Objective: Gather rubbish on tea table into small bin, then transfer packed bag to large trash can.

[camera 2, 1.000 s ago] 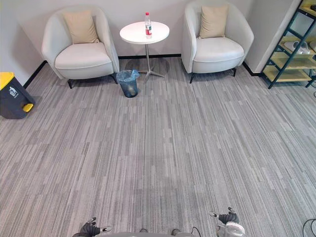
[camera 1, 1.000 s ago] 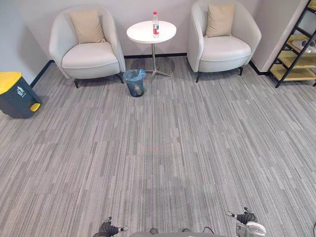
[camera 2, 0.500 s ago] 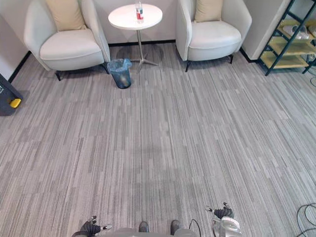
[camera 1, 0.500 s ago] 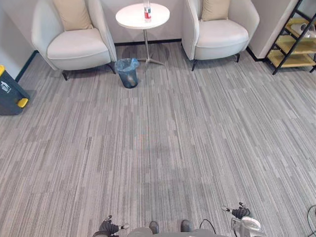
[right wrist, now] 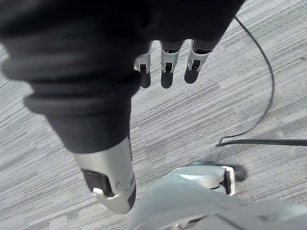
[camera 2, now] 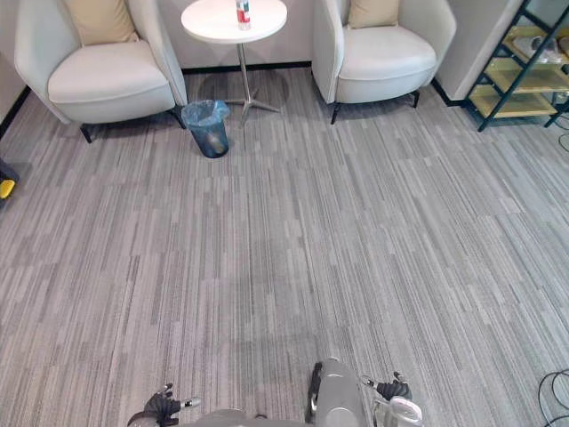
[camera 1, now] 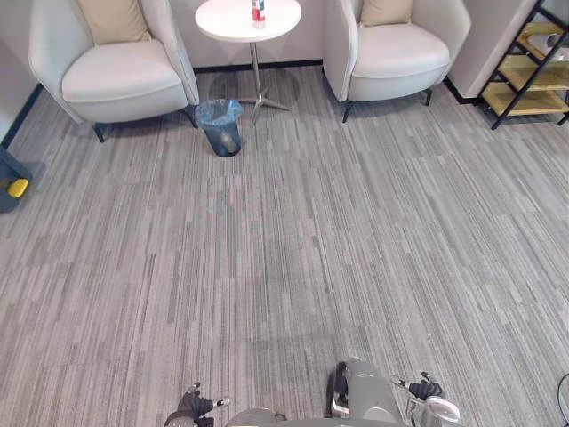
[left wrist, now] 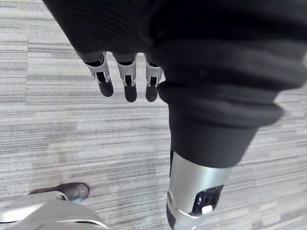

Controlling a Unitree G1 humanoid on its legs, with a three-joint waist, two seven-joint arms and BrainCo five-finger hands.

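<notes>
Left hand point(left wrist: 128, 79): in the left wrist view the fingers hang straight and slack, spread a little, nothing in them, grey carpet point(camera 1: 293, 249) beneath. It sits at the bottom edge of the left eye view, left of centre.

Right hand point(right wrist: 165, 67): same condition, fingers loose and empty above the carpet. It sits at the bottom edge, right of centre.

Outward: a wide stretch of bare carpet lies between the hands and the furniture along the top of the frame.

- Tea table point(camera 1: 222, 22), round and white, top centre, cut by the frame edge.
- Bottle point(camera 1: 258, 11) with a red label stands upright on it; this reads as the rubbish to collect.
- Small bin point(camera 1: 219, 133) with its blue bag point(camera 1: 218, 111) stands on the floor just beside the table's foot, towards the left.
- One armchair point(camera 1: 111, 76) at upper left, a second armchair point(camera 1: 400, 53) at upper right.
- Large trash can point(camera 1: 7, 173), dark with a yellow part, at the left edge, well apart from the bin.

Judgement: approach stage, nothing gathered yet. The next move calls for closing the floor gap to the table until the bottle is within reach, then raising a hand to it.
</notes>
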